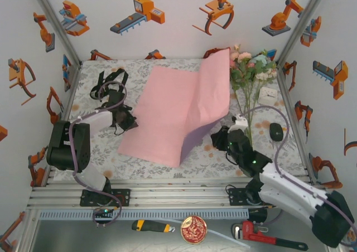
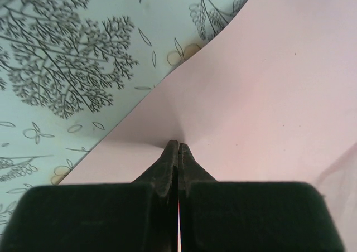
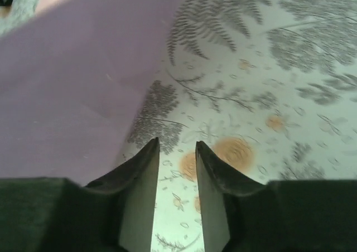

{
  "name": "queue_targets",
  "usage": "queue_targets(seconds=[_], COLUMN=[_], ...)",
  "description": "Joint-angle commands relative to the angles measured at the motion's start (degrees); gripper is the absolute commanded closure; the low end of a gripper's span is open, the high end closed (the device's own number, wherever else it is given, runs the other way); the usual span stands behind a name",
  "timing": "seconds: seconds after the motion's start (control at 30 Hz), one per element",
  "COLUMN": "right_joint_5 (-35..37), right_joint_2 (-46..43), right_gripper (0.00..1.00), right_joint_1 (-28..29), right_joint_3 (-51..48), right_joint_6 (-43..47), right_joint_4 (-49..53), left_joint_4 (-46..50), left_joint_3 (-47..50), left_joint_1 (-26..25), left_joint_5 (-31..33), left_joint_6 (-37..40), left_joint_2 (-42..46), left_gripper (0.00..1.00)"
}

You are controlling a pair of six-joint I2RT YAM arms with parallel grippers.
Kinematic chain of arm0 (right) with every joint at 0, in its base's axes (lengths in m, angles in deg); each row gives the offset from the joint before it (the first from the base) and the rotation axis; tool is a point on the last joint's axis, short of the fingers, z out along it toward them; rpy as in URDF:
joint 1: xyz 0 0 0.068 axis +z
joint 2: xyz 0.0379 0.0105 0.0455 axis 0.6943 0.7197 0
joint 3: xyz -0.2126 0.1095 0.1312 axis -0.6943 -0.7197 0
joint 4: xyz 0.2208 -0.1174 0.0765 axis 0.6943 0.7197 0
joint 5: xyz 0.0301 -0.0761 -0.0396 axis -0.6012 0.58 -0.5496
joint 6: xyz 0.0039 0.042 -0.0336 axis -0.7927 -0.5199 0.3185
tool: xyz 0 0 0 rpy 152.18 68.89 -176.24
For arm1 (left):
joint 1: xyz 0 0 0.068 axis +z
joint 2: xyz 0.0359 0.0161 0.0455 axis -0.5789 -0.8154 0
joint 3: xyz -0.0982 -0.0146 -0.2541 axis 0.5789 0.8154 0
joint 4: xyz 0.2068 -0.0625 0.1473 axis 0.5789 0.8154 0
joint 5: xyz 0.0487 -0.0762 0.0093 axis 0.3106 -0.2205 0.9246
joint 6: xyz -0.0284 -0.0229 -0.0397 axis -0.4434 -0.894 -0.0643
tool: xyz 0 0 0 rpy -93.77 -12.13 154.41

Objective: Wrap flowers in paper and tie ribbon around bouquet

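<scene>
paper (image 1: 170,112) pinched in left claw (image 2: 178,146), flowers (image 1: 250,68) partly hidden

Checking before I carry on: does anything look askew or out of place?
The paper is not flat: its right side rears up beside the flowers, purple underside showing by the open right pincer. The left pincer pinches its left edge.

Pink paper (image 1: 167,118) spread flat (right side raised), flowers (image 1: 249,71) beside, ribbon (image 1: 109,83) left

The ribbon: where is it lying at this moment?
In the top external view, the ribbon lies bunched on the far left of the tablecloth, left of the paper and just beyond the left gripper.
</scene>
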Motion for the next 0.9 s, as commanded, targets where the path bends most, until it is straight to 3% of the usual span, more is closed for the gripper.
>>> queue_targets(seconds=[0.0,0.1,0.2,0.3,0.4,0.5,0.6,0.73,0.77,0.87], right_joint_5=[7.0,8.7,6.9,4.9,0.4,-10.5,-16.8,-19.2,-19.4,-19.0], right_joint_2=[-10.9,-19.2,-18.3,-8.1,4.8,17.2,26.1,34.2,36.0,39.7], right_gripper=[0.52,0.4,0.39,0.37,0.35,0.36,0.48,0.89,0.95,0.99], right_joint_1=[-0.3,-0.3,-0.4,-0.4,-0.9,-5.2,-9.9,-15.1,-16.0,-17.5], right_joint_3=[1.9,6.1,12.5,22.3,30.7,37.8,40.6,39.5,39.3,36.5], right_joint_6=[-0.8,2.5,8.4,12.8,19.1,21.1,20.1,18.3,17.7,16.1], right_joint_4=[16.8,24.0,25.5,29.2,30.5,31.7,29.9,24.9,24.4,21.3], left_joint_4=[6.0,8.7,11.0,10.8,10.1,10.5,8.7,9.3,9.7,9.6], left_joint_3=[-0.2,-2.9,-4.5,-3.5,-1.0,1.4,4.1,5.2,5.2,4.8], left_joint_1=[1.1,1.6,1.6,0.6,-3.6,-8.3,-11.0,-11.3,-11.1,-9.8], left_joint_5=[5.2,5.8,4.9,1.1,0.0,1.3,1.4,3.8,4.7,4.6], left_joint_6=[4.1,6.7,8.6,7.5,5.0,2.2,-0.5,-0.6,-0.2,0.8], left_joint_2=[-2.8,-1.8,2.6,8.5,12.8,14.7,14.6,12.2,11.4,8.5], left_gripper=[1.0,0.92,0.83,0.79,0.78,0.8,0.84,0.96,0.98,1.0])
